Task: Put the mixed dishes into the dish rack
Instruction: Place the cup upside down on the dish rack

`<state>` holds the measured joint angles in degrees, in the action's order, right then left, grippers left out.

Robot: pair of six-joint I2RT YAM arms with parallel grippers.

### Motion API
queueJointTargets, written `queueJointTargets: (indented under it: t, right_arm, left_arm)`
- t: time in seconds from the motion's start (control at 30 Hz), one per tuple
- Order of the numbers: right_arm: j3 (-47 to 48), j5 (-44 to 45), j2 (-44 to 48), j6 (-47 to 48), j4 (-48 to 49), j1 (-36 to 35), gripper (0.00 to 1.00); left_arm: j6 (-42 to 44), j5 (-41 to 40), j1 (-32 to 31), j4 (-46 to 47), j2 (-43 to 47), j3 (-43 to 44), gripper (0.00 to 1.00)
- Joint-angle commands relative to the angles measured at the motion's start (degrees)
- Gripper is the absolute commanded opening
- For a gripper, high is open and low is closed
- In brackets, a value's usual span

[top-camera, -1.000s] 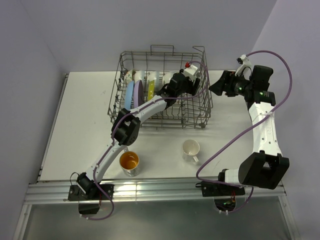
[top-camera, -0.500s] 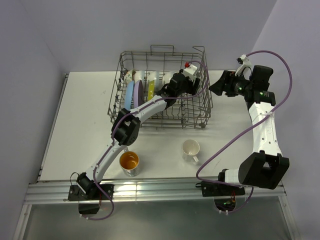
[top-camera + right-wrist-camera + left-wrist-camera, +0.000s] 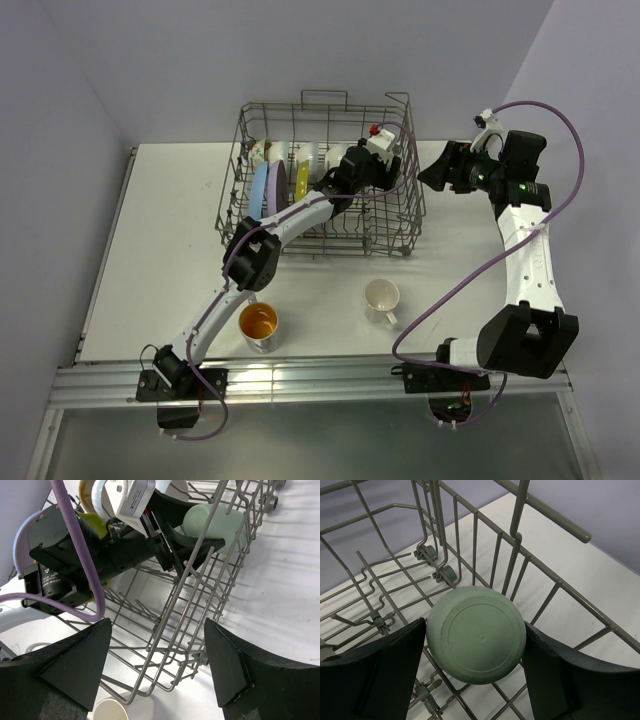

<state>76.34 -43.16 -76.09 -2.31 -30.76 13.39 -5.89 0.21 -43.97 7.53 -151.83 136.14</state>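
The grey wire dish rack stands at the back of the table. In it, on edge at the left, are a blue plate and a yellow-green plate. My left gripper reaches into the rack's right end. A pale green cup lies on its side there, bottom toward the camera, with a finger close on each side. Whether the fingers press on it does not show. My right gripper hangs open beside the rack's right wall, holding nothing.
A white mug and an orange-inside cup stand on the table in front of the rack, near the arm bases. White bowls sit at the rack's back left. The mug's rim shows below the right gripper.
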Motion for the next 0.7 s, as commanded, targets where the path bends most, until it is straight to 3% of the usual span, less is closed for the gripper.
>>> queueJointTargets:
  t: [0.0, 0.67]
  right_arm:
    - [-0.3, -1.0, 0.8, -0.2, 1.7, 0.4, 0.82]
    - [0.4, -2.1, 1.2, 1.4, 1.0, 0.4, 0.82]
  left_arm:
    - [-0.8, 0.3, -0.5, 1.3, -0.2, 0.3, 0.8]
    - [-1.1, 0.1, -0.6, 3.1, 2.2, -1.4, 0.96]
